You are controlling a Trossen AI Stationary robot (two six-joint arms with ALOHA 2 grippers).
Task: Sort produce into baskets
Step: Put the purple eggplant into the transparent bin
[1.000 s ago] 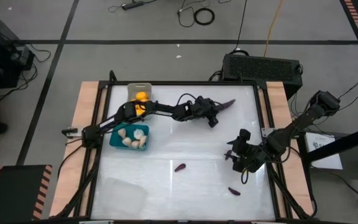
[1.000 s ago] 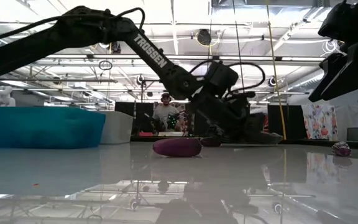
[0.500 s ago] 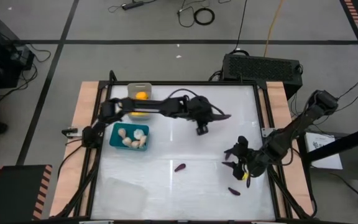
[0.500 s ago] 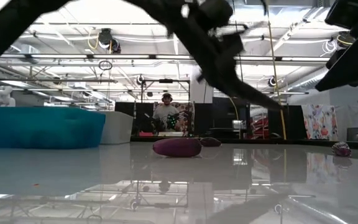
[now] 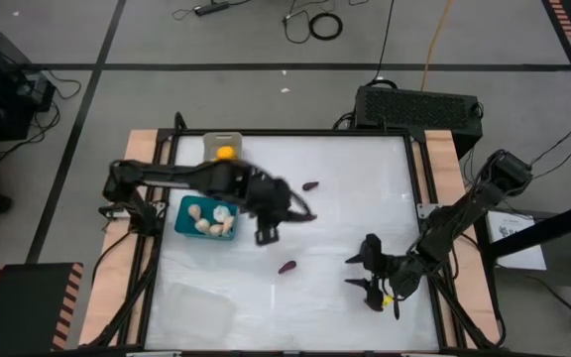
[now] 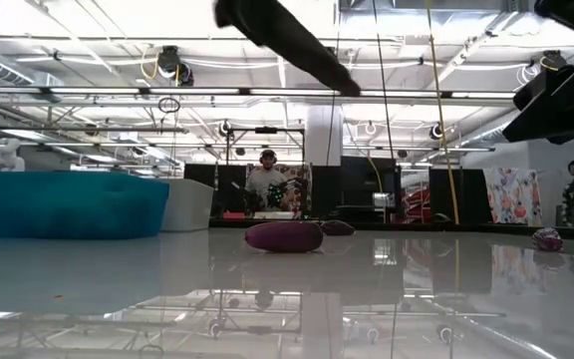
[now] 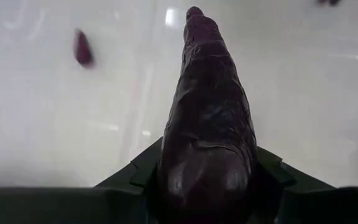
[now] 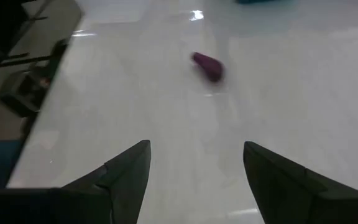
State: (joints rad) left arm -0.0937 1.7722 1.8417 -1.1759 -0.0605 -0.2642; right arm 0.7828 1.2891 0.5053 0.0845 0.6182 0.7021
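Between the left pincer's fingers: large eggplant [image 7: 209, 124], dark purple, clamped at its thick end, its tip pointing straight out ahead of the pincer.
Left pincer [image 5: 284, 210]: closed on the large eggplant, above the tabletop [image 5: 345, 238]; just behind it, towards its arm's base, sits the teal bin [image 5: 206, 218].
Teal bin: holds several cream bulbs [image 5: 212, 220].
Grey bin [image 5: 223, 147]: beyond the teal bin, at the tabletop's far edge, with a yellow-orange fruit [image 5: 225, 153] inside.
Small eggplants: one [image 5: 310, 184] lies ahead of the left pincer, farther out; another [image 5: 287, 266] lies between the two pincers, nearer the front edge; in the low view it [image 6: 284, 236] rests flat on the glossy surface.
Right pincer [image 5: 372, 279]: fingers spread wide apart, holding nothing, low over the tabletop; one small eggplant [image 8: 208, 66] lies well ahead of it.
Clear bin [image 5: 194, 309]: at the front left corner, well away from both pincers.
Background: a person stands in the room beyond.
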